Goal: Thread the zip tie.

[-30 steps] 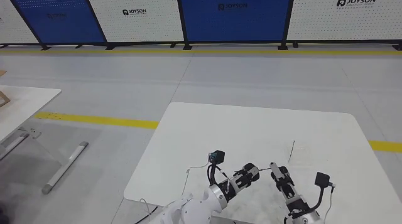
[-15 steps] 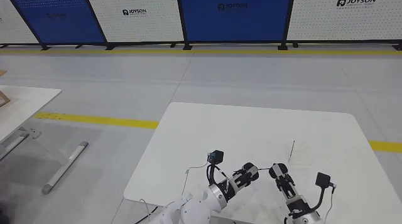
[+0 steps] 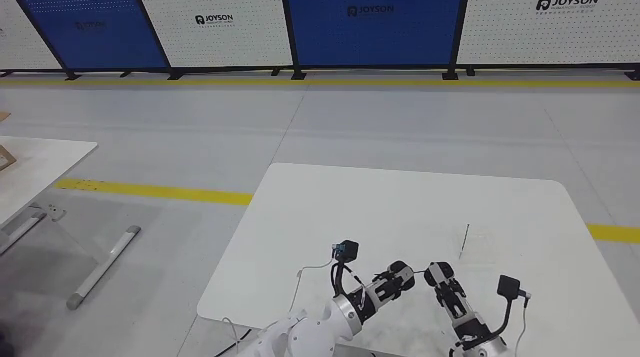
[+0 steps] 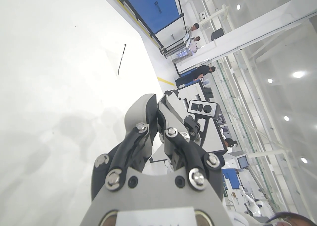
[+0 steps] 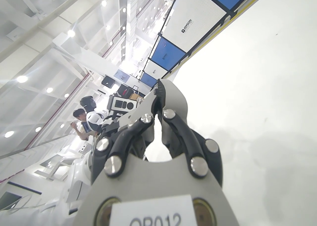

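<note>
A: Far left: a second table (image 3: pixel 35 162), cut off by the frame edge. One corner of the top and the legs show.

B: Then the work table (image 3: pixel 400 207), white. Its near side runs out of the top view under the arms.

A: The left gripper (image 3: pixel 400 277) sits low over the near part of that table and points toward its partner. On its own wrist camera, the left gripper (image 4: pixel 158 103) has its fingers pressed together. Whether anything thin is caught between the pads, I cannot tell from there.

B: The right gripper (image 3: pixel 438 275) is just beside it, tip near tip. From above a small gap shows between the two.

A: On its wrist camera, the right gripper (image 5: pixel 158 93) is likewise closed tight, dark pads meeting. The seam is too narrow to read.

B: The zip tie (image 3: pixel 466 240) is a thin dark strip spanning the gap between the two gripper tips; another lies flat on the work table, beyond and to the right of the right gripper and apart from both.

A: From the left wrist, the zip tie (image 4: pixel 121 59) on the table looks nearly straight, with a small head at the end farther from the grippers.

B: There is a faint pale outline (image 3: pixel 482 242) just right of it. I can't make out what it is.

A: Behind, across the floor, stand blue and white panels (image 3: pixel 375 12).
</note>
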Controlling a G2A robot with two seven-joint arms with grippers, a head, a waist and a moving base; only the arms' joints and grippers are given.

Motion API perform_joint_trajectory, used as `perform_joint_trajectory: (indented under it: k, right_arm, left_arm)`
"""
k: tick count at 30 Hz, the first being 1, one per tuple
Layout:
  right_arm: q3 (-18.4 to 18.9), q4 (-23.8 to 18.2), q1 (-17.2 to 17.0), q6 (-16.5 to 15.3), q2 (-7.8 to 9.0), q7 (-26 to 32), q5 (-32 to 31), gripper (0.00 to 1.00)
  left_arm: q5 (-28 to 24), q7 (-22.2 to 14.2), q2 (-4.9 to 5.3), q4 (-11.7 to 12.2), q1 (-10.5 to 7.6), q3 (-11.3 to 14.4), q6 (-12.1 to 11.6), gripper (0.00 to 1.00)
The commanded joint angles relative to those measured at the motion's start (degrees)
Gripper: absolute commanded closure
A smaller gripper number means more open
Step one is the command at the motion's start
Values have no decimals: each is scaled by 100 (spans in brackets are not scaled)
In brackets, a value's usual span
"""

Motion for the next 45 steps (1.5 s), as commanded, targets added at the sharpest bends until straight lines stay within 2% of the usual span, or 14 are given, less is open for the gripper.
perform_joint_trajectory:
  k: [1,10,12,15,21,27,33,41,44,45]
  right_arm:
    - [3,-6,-3,0,3,8,12,100]
    - [17,-62,-28,0,24,-4,70,100]
    - [20,-49,-33,0,25,-46,60,100]
    - [19,-25,-29,0,25,-90,38,100]
    - [13,21,-24,0,15,-233,-59,100]
    - [56,28,-39,0,7,-324,-96,100]
    - [85,19,-57,5,-2,-346,-140,100]
    - [106,5,-71,16,-16,-349,-183,100]
    - [109,2,-73,29,-22,-354,-202,100]
    - [111,1,-74,31,-24,-355,-207,100]
  left_arm:
    - [-2,-6,-1,-1,-2,1,-5,100]
    - [31,50,-4,18,3,-10,46,100]
    - [62,101,-9,18,7,2,76,94]
    - [86,116,-13,23,1,10,98,78]
    - [144,165,-16,-4,7,6,129,79]
    - [171,191,-2,-50,71,-54,125,87]
    - [163,215,14,-108,134,-137,114,83]
    - [195,269,14,-137,161,-159,109,83]
    - [189,282,13,-147,163,-172,104,85]
    - [190,291,13,-150,166,-178,100,89]
